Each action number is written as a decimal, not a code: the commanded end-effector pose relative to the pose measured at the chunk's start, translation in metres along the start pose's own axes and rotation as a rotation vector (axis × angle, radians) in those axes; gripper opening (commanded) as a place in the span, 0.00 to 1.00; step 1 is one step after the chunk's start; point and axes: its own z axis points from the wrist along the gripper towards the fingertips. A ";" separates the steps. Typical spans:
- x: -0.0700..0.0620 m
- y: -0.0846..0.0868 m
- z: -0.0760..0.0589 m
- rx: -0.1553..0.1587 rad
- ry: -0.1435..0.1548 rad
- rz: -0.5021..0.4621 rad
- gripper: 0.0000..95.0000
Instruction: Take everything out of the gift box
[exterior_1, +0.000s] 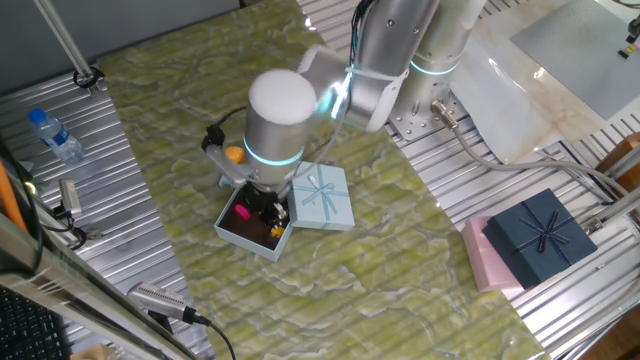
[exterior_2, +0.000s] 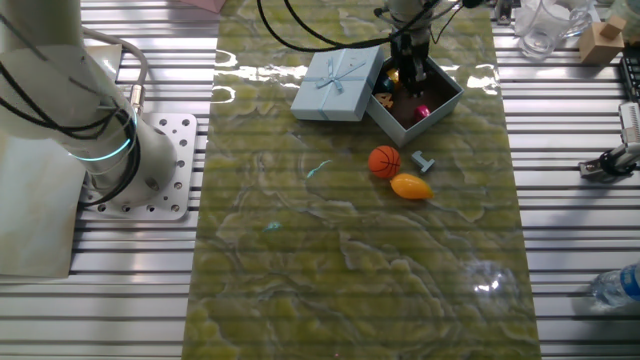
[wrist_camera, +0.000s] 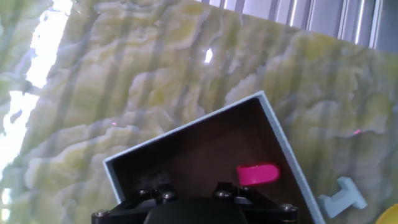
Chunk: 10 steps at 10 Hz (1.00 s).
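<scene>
The pale-blue gift box (exterior_2: 447, 99) stands open on the green mat, with its bowed lid (exterior_2: 338, 82) leaning against its left side. My gripper (exterior_2: 410, 82) reaches down into the box; its fingertips are hidden in the dark interior. A magenta piece (wrist_camera: 257, 174) lies on the box floor (wrist_camera: 205, 149), and small orange and yellow bits (exterior_2: 385, 97) lie near the fingers. Outside the box rest the orange basketball (exterior_2: 384, 161), the mango-like fruit (exterior_2: 410, 186) and a pale-blue piece (exterior_2: 424, 161). The arm covers only part of the gift box (exterior_1: 232, 234) in each fixed view.
A dark navy box with a bow (exterior_1: 540, 235) sits on a pink box (exterior_1: 478, 258) at the mat's edge. A water bottle (exterior_1: 55, 135) and tools lie on the slatted metal table (exterior_1: 150, 230). The arm's base (exterior_2: 140, 170) stands beside the mat.
</scene>
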 end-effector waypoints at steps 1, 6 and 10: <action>0.001 -0.004 -0.008 -0.014 0.011 -0.004 0.20; 0.001 -0.004 -0.008 -0.198 0.009 0.032 0.40; 0.003 -0.006 -0.007 -0.199 0.031 0.045 0.40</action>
